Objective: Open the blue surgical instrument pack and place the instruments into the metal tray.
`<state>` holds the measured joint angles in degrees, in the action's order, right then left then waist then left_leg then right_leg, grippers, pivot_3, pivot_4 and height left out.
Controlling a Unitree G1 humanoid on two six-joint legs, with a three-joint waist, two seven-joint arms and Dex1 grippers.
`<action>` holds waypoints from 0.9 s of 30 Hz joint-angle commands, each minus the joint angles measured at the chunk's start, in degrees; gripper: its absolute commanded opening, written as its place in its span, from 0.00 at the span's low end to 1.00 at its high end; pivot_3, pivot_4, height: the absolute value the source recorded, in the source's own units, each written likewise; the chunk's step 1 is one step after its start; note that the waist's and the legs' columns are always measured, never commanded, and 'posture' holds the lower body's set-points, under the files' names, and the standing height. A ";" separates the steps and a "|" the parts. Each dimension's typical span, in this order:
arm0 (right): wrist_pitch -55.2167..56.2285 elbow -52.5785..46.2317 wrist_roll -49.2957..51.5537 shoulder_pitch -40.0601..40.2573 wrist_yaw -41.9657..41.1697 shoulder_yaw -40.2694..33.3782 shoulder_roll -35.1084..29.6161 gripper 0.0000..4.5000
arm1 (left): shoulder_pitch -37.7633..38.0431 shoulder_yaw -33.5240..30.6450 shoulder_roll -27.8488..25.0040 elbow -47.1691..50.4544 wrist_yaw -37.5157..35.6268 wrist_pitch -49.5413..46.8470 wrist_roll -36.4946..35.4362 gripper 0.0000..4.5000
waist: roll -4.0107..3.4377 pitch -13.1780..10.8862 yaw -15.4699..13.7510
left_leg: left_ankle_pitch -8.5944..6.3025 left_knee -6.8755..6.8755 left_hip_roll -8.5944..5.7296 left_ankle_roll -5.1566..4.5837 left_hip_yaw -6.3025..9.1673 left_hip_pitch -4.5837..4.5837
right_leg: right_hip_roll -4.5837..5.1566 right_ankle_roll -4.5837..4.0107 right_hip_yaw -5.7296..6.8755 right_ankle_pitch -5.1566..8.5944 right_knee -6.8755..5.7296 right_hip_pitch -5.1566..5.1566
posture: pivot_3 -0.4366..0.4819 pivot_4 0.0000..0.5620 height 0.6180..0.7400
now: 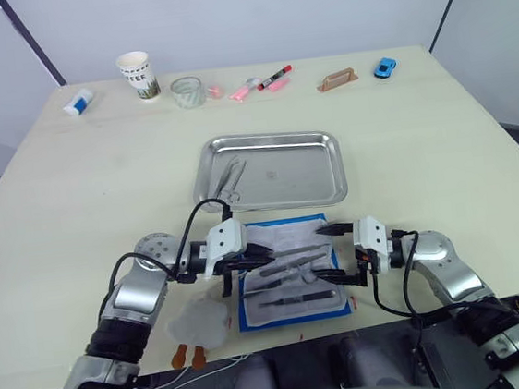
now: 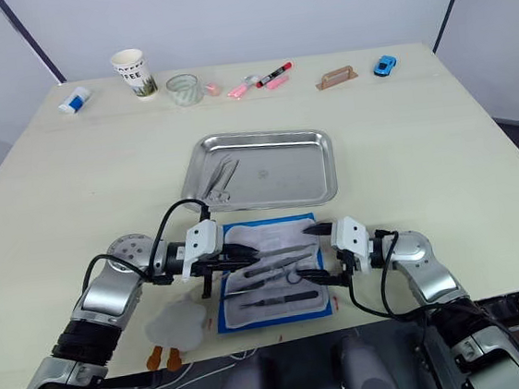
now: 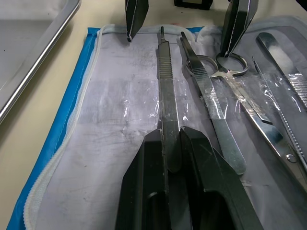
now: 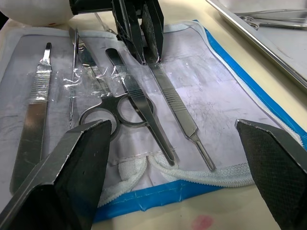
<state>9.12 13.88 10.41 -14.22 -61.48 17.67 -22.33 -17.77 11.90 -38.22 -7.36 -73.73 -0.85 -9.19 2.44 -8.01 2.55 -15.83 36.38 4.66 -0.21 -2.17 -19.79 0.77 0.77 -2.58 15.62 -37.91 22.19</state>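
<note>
The blue surgical instrument pack point(image 1: 292, 284) lies open near the table's front edge, pale lining up, with several silver instruments point(image 4: 122, 103) under clear straps. My left gripper point(image 3: 172, 136) is shut on a thin straight handle point(image 3: 165, 91) that lies on the lining next to ring-handled scissors point(image 3: 230, 79). My right gripper point(image 4: 172, 128) stands wide open over the pack's right end, its fingers point(image 4: 72, 177) on either side of the instruments' tips. Just behind the pack sits the metal tray point(image 1: 314, 184), with one ring-handled instrument point(image 1: 235, 178) in its left part.
Along the far edge stand a white bottle point(image 1: 78, 102), a paper cup point(image 1: 138, 75), a clear bowl point(image 1: 188, 92), pink and red markers point(image 1: 266, 80), a brown block point(image 1: 337, 79) and a blue toy car point(image 1: 383, 68). A white plush toy lies left of the pack.
</note>
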 commanded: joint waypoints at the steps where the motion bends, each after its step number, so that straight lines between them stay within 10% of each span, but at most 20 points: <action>1: -2.46 7.74 -6.46 2.06 2.96 3.05 -0.37 1.00 | 1.13 0.90 -1.13 0.79 -1.04 -0.85 0.27 0.01 | 0.00 0.00 0.02 | 0.00 0.00 0.01 0.00 -0.01 0.00 | 0.00 0.00 0.00 0.00 0.00 0.00 | 0.48 0.27 0.98; 27: -2.86 8.57 -6.45 1.20 2.16 3.31 -0.47 1.00 | -4.34 2.99 -4.60 10.35 -1.64 -12.75 1.04 0.01 | 0.04 -0.01 0.01 | 0.00 -0.05 0.03 0.00 -0.16 -0.05 | -0.06 0.00 -0.11 0.03 0.00 0.15 | 0.48 0.27 0.98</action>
<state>9.14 14.24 10.29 -14.89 -61.44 17.88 -22.25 -20.99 14.36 -41.84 0.00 -74.83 -12.44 -8.23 2.48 -8.02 2.56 -15.83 36.33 4.69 -0.22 -2.35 -19.84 0.68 0.77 -2.70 15.66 -37.91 22.36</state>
